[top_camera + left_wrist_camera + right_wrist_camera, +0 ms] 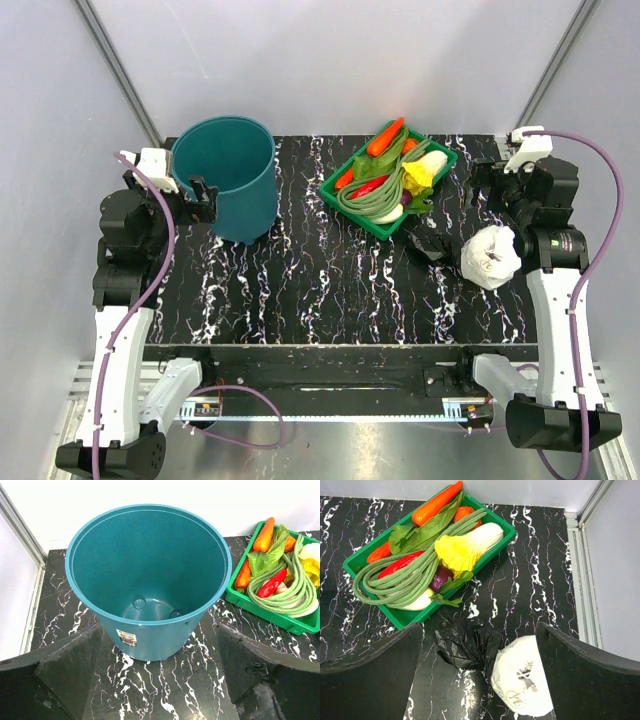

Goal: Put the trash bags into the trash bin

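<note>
Top view: teal trash bin point(225, 175) upright at the far left of the desk point(300, 280); my left hand point(203, 200) released beside it. Black trash bags point(432, 246) lie crumpled at right, my right hand point(485, 190) released nearby.

Left wrist: bin's bare floor visible between my spread fingers point(65, 665).

Right wrist: bags touch the white plastic wad point(522, 680), near the vegetable tray point(402, 620).
</note>
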You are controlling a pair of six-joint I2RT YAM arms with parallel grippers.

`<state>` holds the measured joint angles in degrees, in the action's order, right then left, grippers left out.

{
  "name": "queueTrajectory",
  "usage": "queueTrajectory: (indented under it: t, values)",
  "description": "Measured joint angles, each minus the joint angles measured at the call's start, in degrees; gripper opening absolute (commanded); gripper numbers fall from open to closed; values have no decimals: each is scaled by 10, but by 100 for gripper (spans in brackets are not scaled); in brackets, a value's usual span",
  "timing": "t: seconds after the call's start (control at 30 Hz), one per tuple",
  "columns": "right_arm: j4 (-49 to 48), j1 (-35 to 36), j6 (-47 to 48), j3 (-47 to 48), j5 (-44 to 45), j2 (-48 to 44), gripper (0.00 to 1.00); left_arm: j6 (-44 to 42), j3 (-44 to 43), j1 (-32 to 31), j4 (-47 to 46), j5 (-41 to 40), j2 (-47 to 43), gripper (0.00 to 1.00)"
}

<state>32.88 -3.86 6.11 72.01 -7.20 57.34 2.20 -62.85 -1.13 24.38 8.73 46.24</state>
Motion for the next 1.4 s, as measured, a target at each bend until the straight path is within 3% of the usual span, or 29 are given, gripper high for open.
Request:
queueTrajectory:
  t: [0.77,1.0,1.4]
  values:
    - [31,0,5,14,-30,-3,100,-13,-24,0,31,-14,0,99]
    - [54,0,15,16,-49,-17,100,-96,-73,0,92,18,22,99]
    - [91,0,16,17,-124,-1,100,-318,-245,0,277,103,172,99]
